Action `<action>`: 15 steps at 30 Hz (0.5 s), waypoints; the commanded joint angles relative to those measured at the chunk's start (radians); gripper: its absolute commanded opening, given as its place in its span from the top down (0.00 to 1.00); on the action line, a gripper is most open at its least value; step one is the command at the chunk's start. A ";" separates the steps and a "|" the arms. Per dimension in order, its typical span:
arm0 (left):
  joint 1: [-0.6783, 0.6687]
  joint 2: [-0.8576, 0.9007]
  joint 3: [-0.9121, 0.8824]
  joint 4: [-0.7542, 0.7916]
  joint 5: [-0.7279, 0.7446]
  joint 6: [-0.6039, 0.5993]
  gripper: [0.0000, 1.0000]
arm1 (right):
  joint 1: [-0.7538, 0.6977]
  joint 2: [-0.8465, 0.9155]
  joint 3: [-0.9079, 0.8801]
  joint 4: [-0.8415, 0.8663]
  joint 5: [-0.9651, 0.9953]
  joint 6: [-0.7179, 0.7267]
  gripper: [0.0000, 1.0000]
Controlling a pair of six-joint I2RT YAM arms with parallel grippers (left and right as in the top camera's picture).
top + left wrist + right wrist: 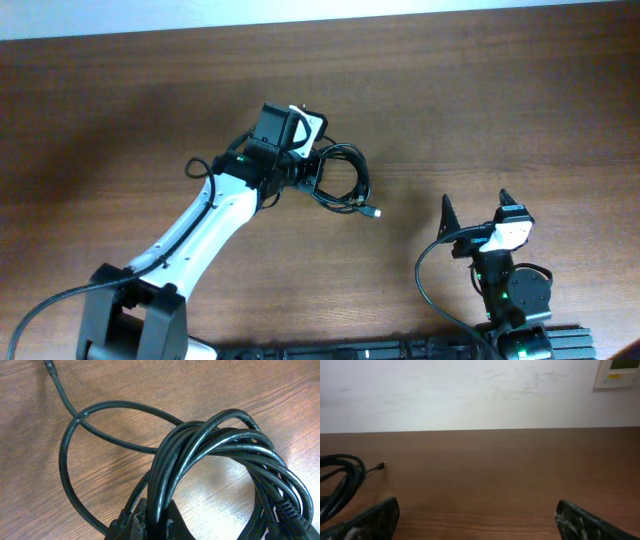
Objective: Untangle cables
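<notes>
The cables are a tangle of thin black cords coiled and held above the wooden table, with a small silvery plug tip at the lower right. My left gripper sits at the coil's left edge, shut on several strands. In the left wrist view the coiled cables fill the right side, one loose loop spreads left, and the jaws pinch strands at the bottom. My right gripper is open and empty, well to the right of the coil. The right wrist view shows the cables at far left and its open jaws.
The brown wooden table extends around the coil. A pale wall rises behind the table's far edge, with a white wall panel at upper right. Thick black arm wires loop near the right arm's base.
</notes>
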 commanded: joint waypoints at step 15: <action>-0.137 0.146 0.010 0.103 0.031 -0.014 0.97 | -0.001 0.868 0.678 -0.502 -0.230 0.106 0.01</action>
